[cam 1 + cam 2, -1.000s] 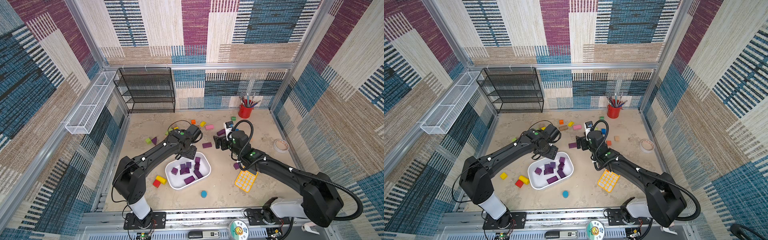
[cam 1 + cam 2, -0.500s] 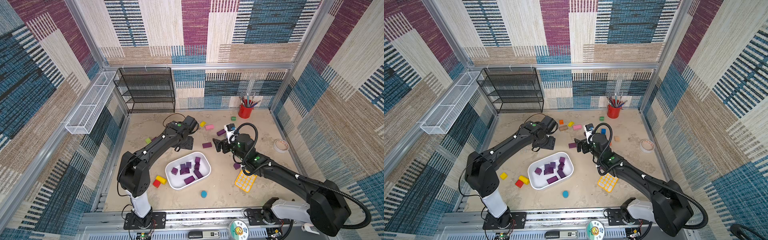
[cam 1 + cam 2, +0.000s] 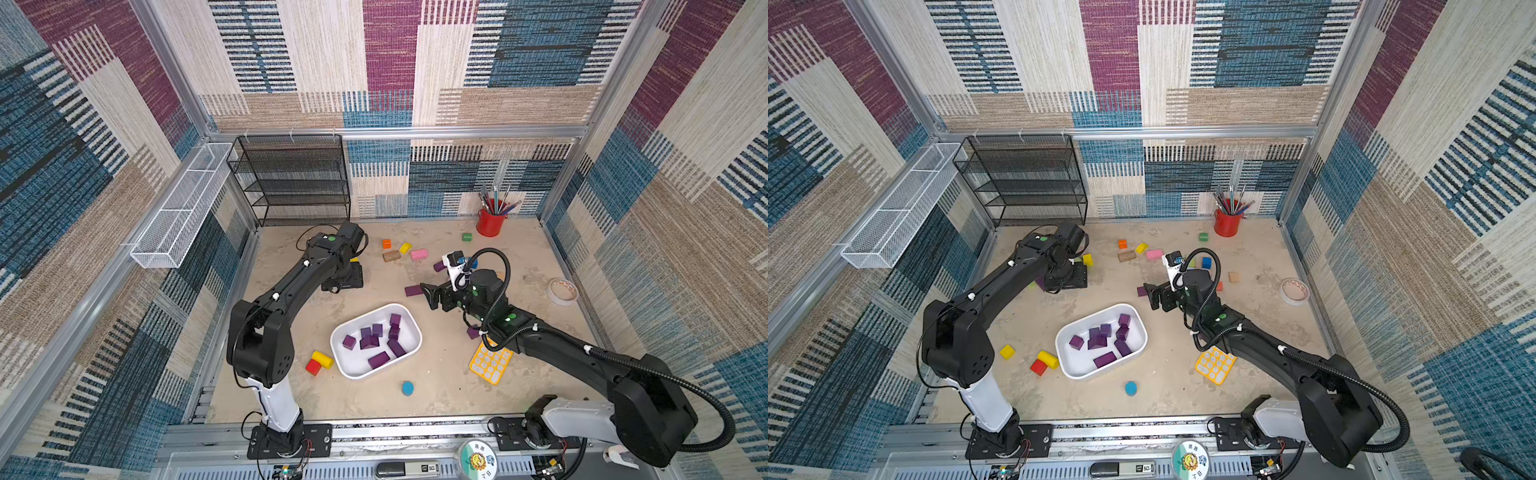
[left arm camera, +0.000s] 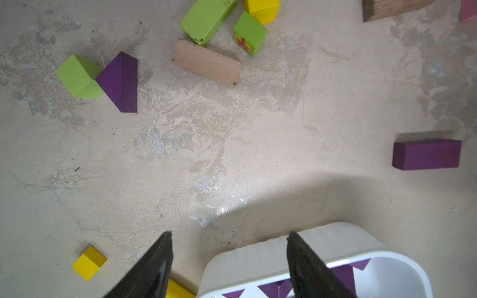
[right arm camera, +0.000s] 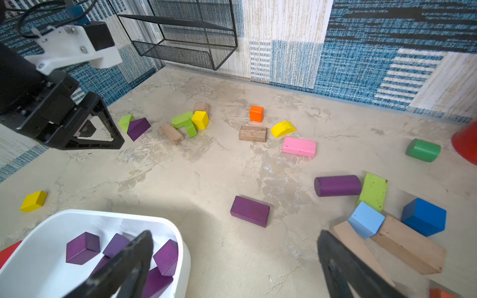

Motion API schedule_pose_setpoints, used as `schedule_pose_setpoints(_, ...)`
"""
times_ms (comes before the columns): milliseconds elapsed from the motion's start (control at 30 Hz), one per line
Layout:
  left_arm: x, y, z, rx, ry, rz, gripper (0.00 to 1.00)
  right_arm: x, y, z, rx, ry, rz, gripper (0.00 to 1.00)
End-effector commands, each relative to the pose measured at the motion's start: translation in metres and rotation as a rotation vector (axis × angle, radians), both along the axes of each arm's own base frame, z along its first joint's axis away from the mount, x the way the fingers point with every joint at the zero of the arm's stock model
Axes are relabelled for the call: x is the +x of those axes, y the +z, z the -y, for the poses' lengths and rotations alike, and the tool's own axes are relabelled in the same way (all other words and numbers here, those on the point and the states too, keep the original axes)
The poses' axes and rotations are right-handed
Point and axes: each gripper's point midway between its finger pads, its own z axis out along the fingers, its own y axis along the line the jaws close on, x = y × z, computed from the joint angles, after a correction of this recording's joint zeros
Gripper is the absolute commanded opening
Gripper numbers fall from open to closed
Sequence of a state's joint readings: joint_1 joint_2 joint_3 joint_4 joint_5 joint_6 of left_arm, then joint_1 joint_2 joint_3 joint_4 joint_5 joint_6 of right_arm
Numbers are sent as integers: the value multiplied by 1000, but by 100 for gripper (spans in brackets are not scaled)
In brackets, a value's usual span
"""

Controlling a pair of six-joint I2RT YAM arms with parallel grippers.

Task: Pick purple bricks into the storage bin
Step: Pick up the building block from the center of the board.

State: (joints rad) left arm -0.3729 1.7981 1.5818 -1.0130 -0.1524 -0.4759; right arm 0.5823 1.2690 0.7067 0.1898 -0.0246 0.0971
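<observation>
Left gripper [image 4: 228,233] jaws partly apart, empty. Right gripper [image 5: 235,232] spread wide, empty; purple bar [image 5: 249,211] lies clear, bare surface [image 5: 206,180] between it and storage bin [image 5: 183,240].

storage bin [image 3: 355,360]: on bench [image 3: 440,376], holds several purple bricks [image 3: 378,359]
purple bar [image 3: 413,290]: just beside right pincer [image 3: 427,296]

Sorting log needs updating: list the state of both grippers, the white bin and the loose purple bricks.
Left gripper: open, empty.
Right gripper: open, empty.
White glossy rectangular storage bin: upright, holding several purple bricks.
Matte purple oblong brick: flat on the table, outside the bin.
Matte purple cylinder: on its side, outside the bin.
Matte purple triangular wedge: on the table, touching a lime green block.
Small purple brick by the yellow grid tray: on the table.
</observation>
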Motion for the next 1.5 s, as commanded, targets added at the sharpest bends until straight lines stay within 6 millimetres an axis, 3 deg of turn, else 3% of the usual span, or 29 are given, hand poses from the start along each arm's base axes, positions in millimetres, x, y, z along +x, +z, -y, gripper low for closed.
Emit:
schedule_pose_setpoints(0,3,-1,-8,-29,58,-17,71,-1,5,-6,33,26,8,100)
schedule_pose_setpoints(400,37,-22,-66,40,117,-45,68,-8,-3,-16,28,85,-14,100)
schedule_pose_setpoints(633,51,-30,-87,111,111,-48,67,-12,-6,-24,24,118,-22,100)
schedule_pose_setpoints(1200,56,-81,-108,-69,219,-121,65,-18,-6,-33,10,147,-30,100)
schedule_pose_setpoints(1467,68,-94,-115,-102,222,-123,65,-19,-8,-35,11,152,-38,100)
